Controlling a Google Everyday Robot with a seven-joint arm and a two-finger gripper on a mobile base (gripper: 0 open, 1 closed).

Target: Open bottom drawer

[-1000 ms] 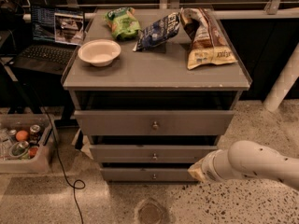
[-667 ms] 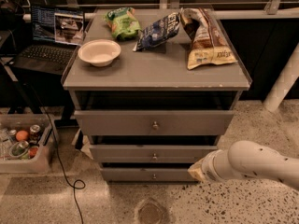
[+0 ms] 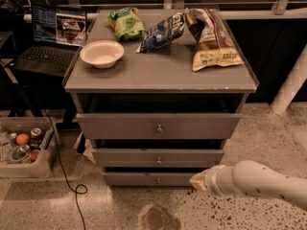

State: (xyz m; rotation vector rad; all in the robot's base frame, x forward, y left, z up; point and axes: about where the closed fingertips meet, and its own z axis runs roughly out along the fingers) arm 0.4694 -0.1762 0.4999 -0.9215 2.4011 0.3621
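The bottom drawer (image 3: 134, 178), lowest beneath the worktop's front edge, looked closed and probably light but stiff, best pulled by its small round knob (image 3: 158, 180), while the gripper (image 3: 199, 181), whose state I cannot tell, hovered by its right end.
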